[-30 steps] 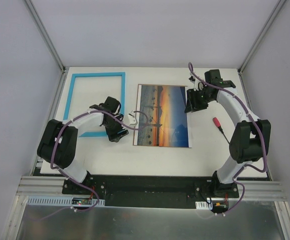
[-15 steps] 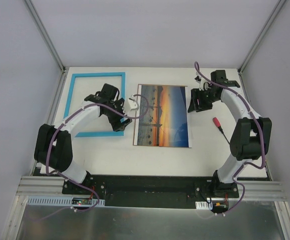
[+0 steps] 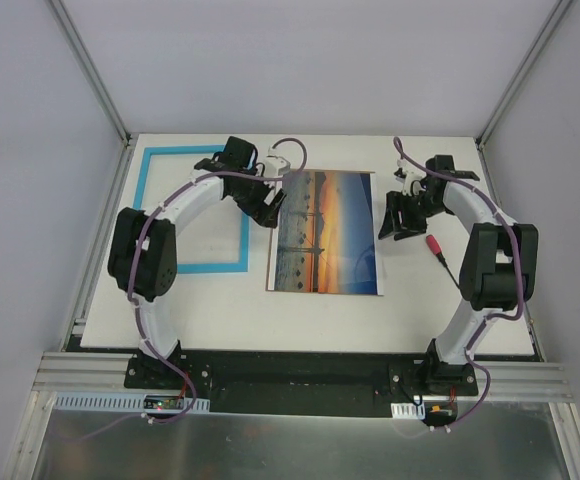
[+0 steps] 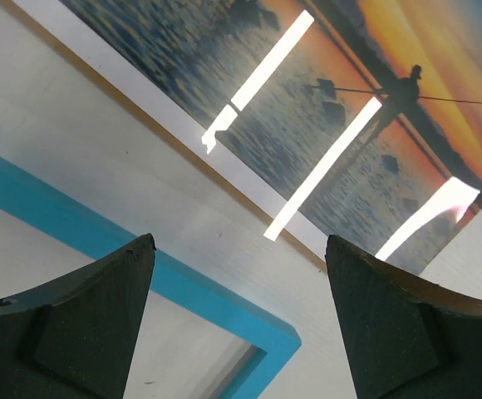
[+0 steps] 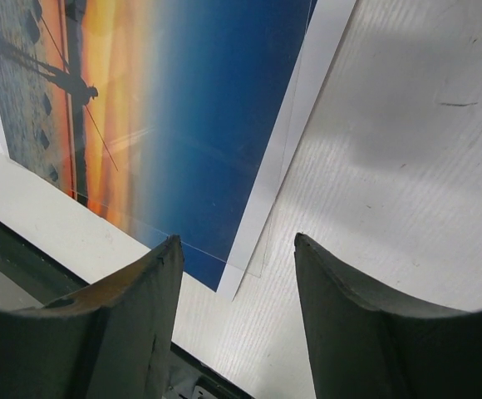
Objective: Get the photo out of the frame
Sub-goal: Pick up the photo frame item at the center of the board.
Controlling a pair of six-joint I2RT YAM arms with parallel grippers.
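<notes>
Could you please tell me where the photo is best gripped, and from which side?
Probably its right edge, the white border by the blue sky, approached low from the right, where the open right gripper hovers. The photo lies thin and flat on the table, so only an edge offers anything to pinch.

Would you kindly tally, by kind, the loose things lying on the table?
Picture frame, turquoise: 1
Sunset photo: 1
Screwdriver, red-handled: 1
Clear sheet, on top of the photo: 1
Total: 4, leaving out any sheets stacked under the photo, which I cannot tell apart.
</notes>
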